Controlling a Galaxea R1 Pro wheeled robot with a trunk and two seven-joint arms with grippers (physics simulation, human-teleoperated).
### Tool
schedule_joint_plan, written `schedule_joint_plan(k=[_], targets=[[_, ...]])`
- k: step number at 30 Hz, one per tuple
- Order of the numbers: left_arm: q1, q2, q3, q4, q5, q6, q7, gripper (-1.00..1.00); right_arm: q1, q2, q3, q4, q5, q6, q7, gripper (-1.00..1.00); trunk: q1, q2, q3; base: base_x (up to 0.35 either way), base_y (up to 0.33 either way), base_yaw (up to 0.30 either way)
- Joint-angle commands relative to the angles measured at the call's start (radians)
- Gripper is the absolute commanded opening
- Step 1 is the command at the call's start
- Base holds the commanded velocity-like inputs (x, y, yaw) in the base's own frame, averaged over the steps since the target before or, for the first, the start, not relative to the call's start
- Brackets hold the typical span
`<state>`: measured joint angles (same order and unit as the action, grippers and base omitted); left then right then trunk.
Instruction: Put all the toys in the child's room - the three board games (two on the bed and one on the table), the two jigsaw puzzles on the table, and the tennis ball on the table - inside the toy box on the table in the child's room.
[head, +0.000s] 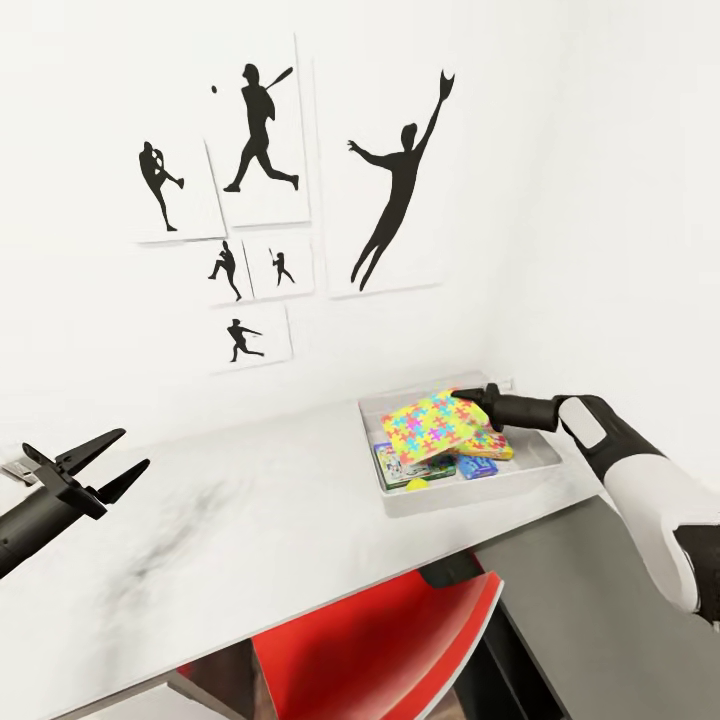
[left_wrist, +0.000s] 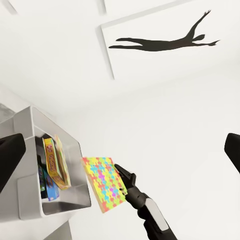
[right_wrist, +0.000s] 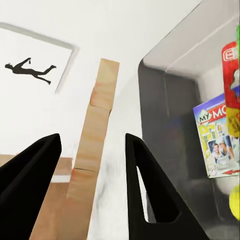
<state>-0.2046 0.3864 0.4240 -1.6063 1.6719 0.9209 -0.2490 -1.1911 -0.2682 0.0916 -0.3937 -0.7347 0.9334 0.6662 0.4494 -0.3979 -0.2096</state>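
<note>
Two grippers: we see the left gripper (head: 108, 463) hovering spread and empty over the table (head: 260, 510). Right gripper (head: 470, 397) pinches a jigsaw puzzle (head: 433, 429) over the toy box (head: 480, 490), hiding most games; tennis ball (head: 416, 484) barely visible.

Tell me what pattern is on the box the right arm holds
Multicoloured interlocking jigsaw pieces on the jigsaw puzzle box, clearest in the head view.
</note>
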Motion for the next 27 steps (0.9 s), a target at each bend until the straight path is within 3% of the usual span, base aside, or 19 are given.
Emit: schedule_joint_plan(k=[1,7,27], targets=[[-0.001,0.0,0.001,0.0,-0.004,0.004,-0.005,1.0,-0.001,-0.001,0.006,0.0,-0.003,0.0,0.005,-1.0,0.001,-0.002,-0.002,0.0,0.0,0.0],[-0.001,0.0,0.001,0.0,-0.004,0.004,-0.006,1.0,0.0,0.003,0.008,0.001,0.002,-0.018,-0.024,-1.0,0.001,-0.002,-0.002,0.001,0.0,0.0],[-0.001,0.0,-0.003,0.0,-0.004,0.004,-0.053,1.0,0.027,0.012,0.008,0.005,0.003,-0.056,-0.031,-1.0,0.001,-0.002,-0.002,0.1,0.0,0.0]])
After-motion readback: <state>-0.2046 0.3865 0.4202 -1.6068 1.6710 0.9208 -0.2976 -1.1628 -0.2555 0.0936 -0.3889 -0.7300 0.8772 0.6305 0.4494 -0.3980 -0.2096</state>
